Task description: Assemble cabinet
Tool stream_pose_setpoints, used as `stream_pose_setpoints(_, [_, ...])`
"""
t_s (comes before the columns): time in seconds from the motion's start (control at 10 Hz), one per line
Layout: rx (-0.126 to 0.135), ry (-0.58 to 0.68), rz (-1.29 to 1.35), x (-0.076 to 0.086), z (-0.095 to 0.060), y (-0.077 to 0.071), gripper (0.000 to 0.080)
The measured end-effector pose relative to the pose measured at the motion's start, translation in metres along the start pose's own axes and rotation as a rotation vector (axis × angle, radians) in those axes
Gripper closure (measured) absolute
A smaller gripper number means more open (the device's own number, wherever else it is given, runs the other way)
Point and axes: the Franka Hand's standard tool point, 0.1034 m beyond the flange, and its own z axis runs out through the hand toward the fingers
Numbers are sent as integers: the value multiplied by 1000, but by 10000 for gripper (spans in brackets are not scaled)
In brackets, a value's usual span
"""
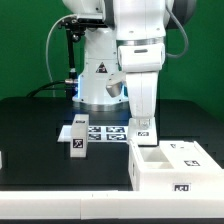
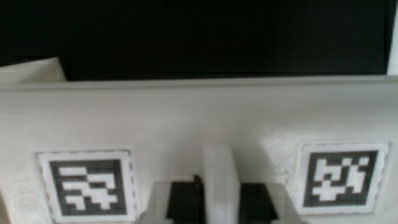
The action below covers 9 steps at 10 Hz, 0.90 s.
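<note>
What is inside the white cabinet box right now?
One open compartment in the cabinet box shows nothing in it, though the near wall hides its floor. The white panel held by the gripper covers the far corner.

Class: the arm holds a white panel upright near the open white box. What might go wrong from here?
1. The gripper pinches the panel by the thin raised handle on its face, so it may tilt or slip.
2. The panel's lower edge hangs close to the cabinet box rim and may catch there rather than seat.
</note>
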Motion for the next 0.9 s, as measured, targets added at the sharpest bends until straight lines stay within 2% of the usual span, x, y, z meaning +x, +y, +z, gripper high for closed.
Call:
stream_pose_setpoints(0.2, [-1, -1, 13, 8, -1, 1, 732])
stream_pose_setpoints(0.4, [-16, -20, -50, 9, 3, -1, 732])
stream_pose_setpoints(0.6, [-3, -40, -118, 10, 9, -1, 732])
stream_pose_setpoints(0.9, [15, -65, -122, 6, 8, -1, 732])
